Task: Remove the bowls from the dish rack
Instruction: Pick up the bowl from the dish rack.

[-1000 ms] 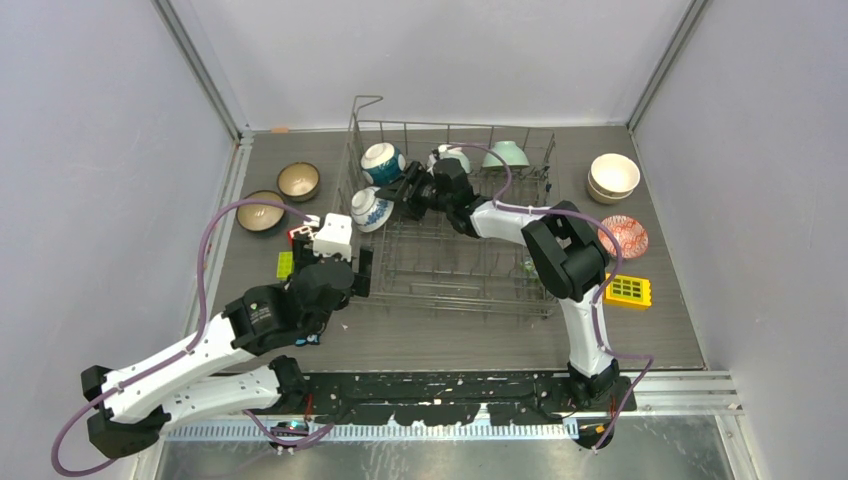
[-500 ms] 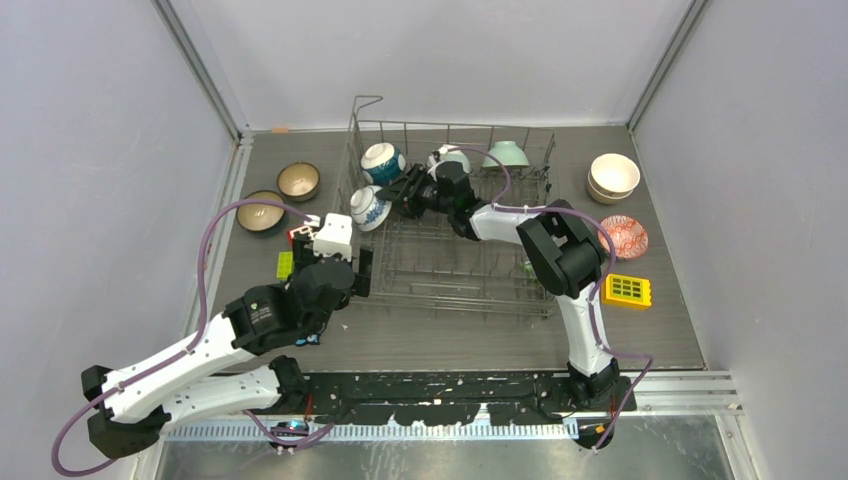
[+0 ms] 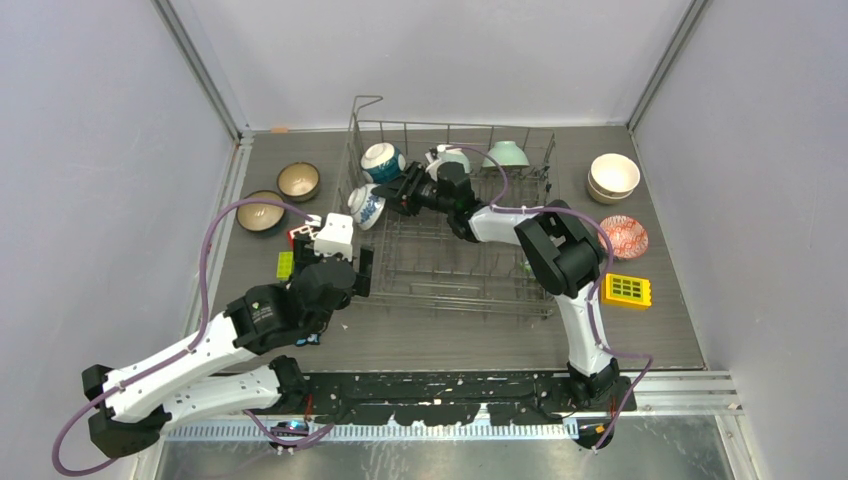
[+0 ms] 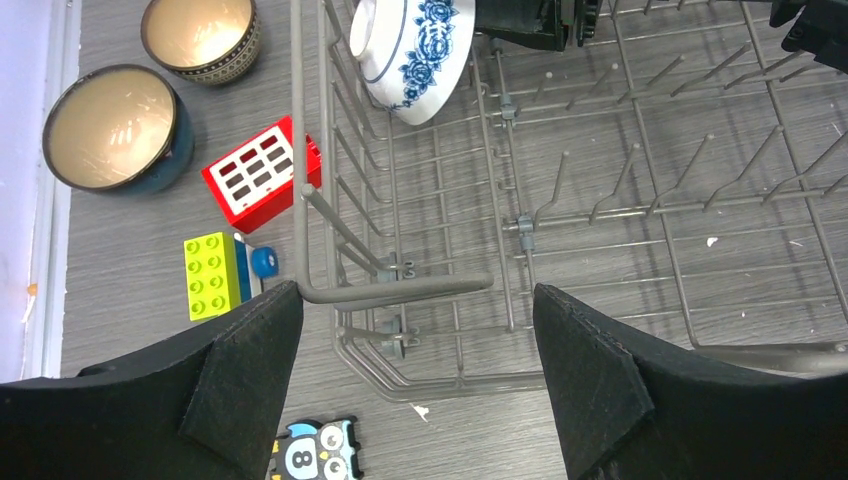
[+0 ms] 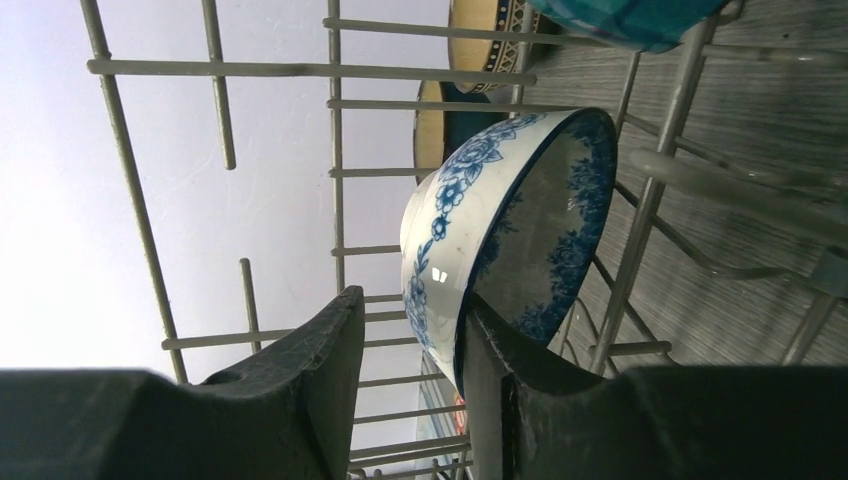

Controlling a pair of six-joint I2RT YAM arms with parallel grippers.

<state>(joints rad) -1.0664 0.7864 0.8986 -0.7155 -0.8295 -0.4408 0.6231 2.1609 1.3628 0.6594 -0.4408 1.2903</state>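
The grey wire dish rack [image 3: 450, 262] holds a blue-and-white floral bowl [image 3: 367, 205] on edge at its left side, a teal-and-white bowl [image 3: 382, 162], a pale mint bowl [image 3: 507, 154] and a white bowl [image 3: 452, 156] partly hidden by my right arm. My right gripper [image 3: 397, 196] straddles the floral bowl's rim [image 5: 470, 230]: one finger [image 5: 520, 400] lies inside against the wall, and the other finger [image 5: 310, 390] stands outside with a gap. My left gripper [image 4: 418, 380] is wide open and empty over the rack's near left corner [image 4: 400, 290].
Left of the rack stand a brown bowl [image 3: 298, 181] and a dark teal bowl [image 3: 261, 212], with a red block [image 4: 262, 175], a lime block [image 4: 210, 275] and an owl toy [image 4: 310, 455]. To the right are stacked cream bowls [image 3: 613, 176], a red-patterned bowl [image 3: 623, 237] and a yellow block [image 3: 628, 290].
My right gripper has closed partway over the floral bowl's rim, and the bowl has shifted slightly left and back. My left arm has not moved.
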